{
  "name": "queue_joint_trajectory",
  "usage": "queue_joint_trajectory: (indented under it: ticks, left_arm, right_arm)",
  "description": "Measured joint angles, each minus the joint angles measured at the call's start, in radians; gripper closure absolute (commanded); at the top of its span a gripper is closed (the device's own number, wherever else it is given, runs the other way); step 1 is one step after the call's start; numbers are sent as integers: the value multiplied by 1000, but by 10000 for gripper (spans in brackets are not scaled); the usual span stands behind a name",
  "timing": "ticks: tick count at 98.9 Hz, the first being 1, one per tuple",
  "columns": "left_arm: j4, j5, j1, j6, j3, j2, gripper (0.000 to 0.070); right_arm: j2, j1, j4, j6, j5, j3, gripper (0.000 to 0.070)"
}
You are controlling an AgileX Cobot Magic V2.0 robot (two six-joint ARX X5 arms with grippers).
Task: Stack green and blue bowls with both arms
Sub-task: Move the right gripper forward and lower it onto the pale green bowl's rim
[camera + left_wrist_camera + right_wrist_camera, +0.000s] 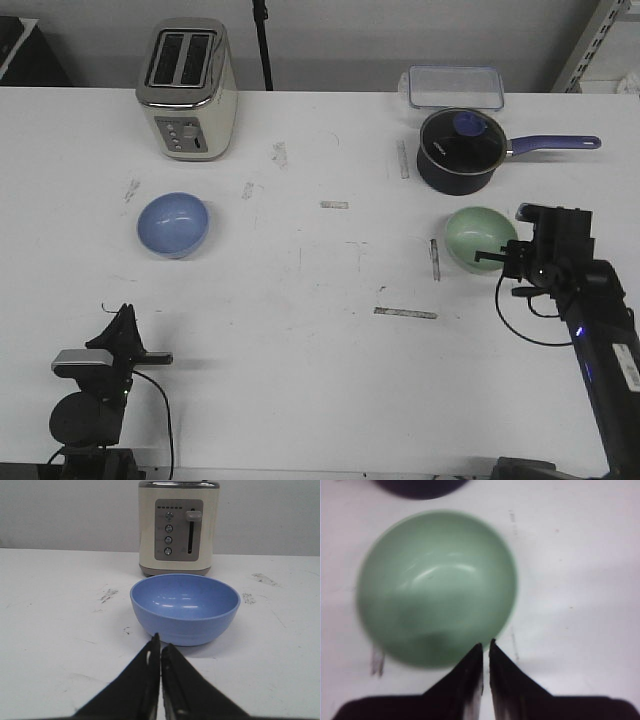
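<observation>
Nearest my front camera sits my left arm's black pincer gripper [122, 322], low at the near left edge of the white tabletop [320, 330]. On its wrist feed I see the 2 fingers pressed together with only a hairline slit between them, holding nothing [160, 652]. They point at the small round periwinkle-blue bowl [185, 607], which stands upright and apart from the tips, with the cream and chrome 2-slot toaster [178, 527] just behind it. From the front, that blue bowl [173, 224] lies on the left half of the table, well ahead of the gripper and nearer than the toaster [188, 90].

My right arm's black gripper [497, 258] hangs at the near right rim of the small round mint-green bowl [478, 238]. Its wrist feed looks down into that bowl [436, 587], somewhat blurred, and I see the fingers close together, tips [485, 652] over the bowl's edge and gripping nothing; I cannot tell whether they touch the rim. Just beyond the green bowl stands the dark navy saucepan with a glass lid and purple handle [458, 150], and behind it a clear rectangular plastic container [453, 87]. Both bowls sit well apart, unstacked
</observation>
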Motion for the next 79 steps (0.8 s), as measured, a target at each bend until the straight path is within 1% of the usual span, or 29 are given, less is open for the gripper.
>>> queue_joint_trajectory:
  ticks: [6,11,14,18,27,39,62,67,72,79]
  left_arm:
    - [0,0,0,0,0,0,699]
    - [0,0,0,0,0,0,699]
    - [0,0,0,0,0,0,699]
    - [0,0,0,0,0,0,699]
    - [0,0,0,0,0,0,699]
    - [0,0,0,0,0,0,699]
    - [0,0,0,0,0,0,699]
    - [0,0,0,0,0,0,699]
    - [0,0,0,0,0,0,699]
    - [0,0,0,0,0,0,699]
  right_arm:
    - [49,-17,-20,20,0,40,414]
    - [85,-29,-32,30,0,71,346]
    - [110,-38,-38,38,0,95,332]
    - [137,-46,-41,45,-1,119,331]
    - [183,-58,-45,53,-32,162,326]
    - [214,-70,-37,55,-96,169,265]
    - [284,-89,-26,53,-104,169,275]
    - [289,-90,-18,51,-104,169,307]
    - [293,-91,-8,51,-107,170,355]
    - [307,-93,-5,50,-130,170,410]
